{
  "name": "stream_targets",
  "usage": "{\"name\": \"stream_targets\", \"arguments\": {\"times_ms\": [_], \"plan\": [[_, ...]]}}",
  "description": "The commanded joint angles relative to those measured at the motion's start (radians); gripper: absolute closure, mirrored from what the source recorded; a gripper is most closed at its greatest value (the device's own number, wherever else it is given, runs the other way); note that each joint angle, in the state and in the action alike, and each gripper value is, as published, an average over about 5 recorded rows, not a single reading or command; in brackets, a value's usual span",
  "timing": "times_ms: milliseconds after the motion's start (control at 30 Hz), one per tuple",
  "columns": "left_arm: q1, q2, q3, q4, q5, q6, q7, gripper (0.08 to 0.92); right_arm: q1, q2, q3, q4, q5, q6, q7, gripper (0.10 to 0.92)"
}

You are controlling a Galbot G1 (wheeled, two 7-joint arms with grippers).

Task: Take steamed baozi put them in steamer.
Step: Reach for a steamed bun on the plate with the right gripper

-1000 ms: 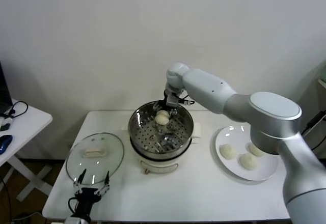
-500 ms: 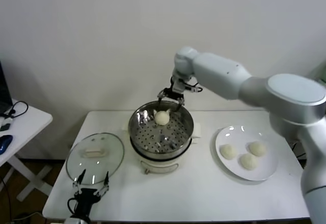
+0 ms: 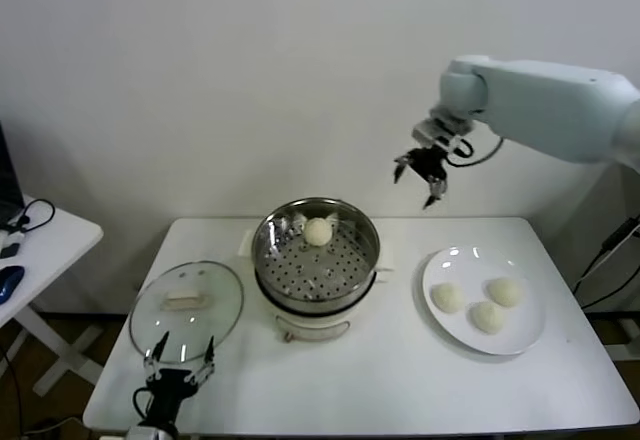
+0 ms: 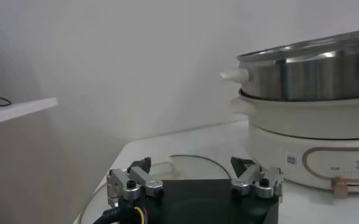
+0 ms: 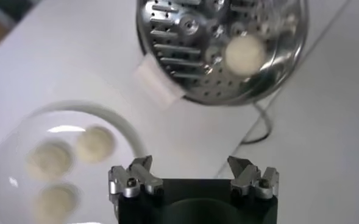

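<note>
The right end effector (image 3: 421, 177) hangs high in the air, open wide and empty, between the steamer (image 3: 316, 252) and the plate (image 3: 446, 328). One baozi (image 3: 318, 231) sits in the steamer; three buns (image 3: 487, 316) wait on the plate, down and to its right. The left end effector (image 3: 180, 364) rests open by the glass lid (image 3: 186, 308), much farther from the buns.

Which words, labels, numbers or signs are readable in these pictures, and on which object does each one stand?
None can be read.
Steamer base, left wrist view: a small square code sticker, too small to read.
Same base: faint grey print beside the knob, blurred.
</note>
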Motion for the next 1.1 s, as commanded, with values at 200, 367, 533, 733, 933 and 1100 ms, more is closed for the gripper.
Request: {"name": "stream_targets", "arguments": {"times_ms": [200, 367, 533, 733, 933, 1100], "plan": [[-0.001, -0.001, -0.002, 0.003, -0.002, -0.003, 0.0, 0.177, -0.15, -0.282, -0.032, 0.221, -0.017, -0.381, 0.193, 0.203], [0.001, -0.003, -0.002, 0.006, -0.001, -0.004, 0.0, 0.177, -0.278, -0.285, 0.055, 0.184, -0.056, -0.399, 0.214, 0.203], [0.002, -0.005, -0.006, 0.012, 0.002, -0.007, -0.001, 0.177, -0.395, -0.267, 0.15, 0.135, -0.079, -0.405, 0.236, 0.203], [0.002, -0.005, -0.01, 0.022, 0.006, -0.012, -0.002, 0.177, -0.48, -0.231, 0.246, 0.087, -0.104, -0.407, 0.25, 0.203], [0.001, -0.005, -0.011, 0.028, 0.009, -0.016, -0.004, 0.177, -0.528, -0.193, 0.303, 0.03, -0.134, -0.401, 0.262, 0.203], [-0.001, -0.005, -0.013, 0.03, 0.01, -0.017, -0.004, 0.177, -0.54, -0.181, 0.303, 0.027, -0.135, -0.401, 0.258, 0.203]]}}
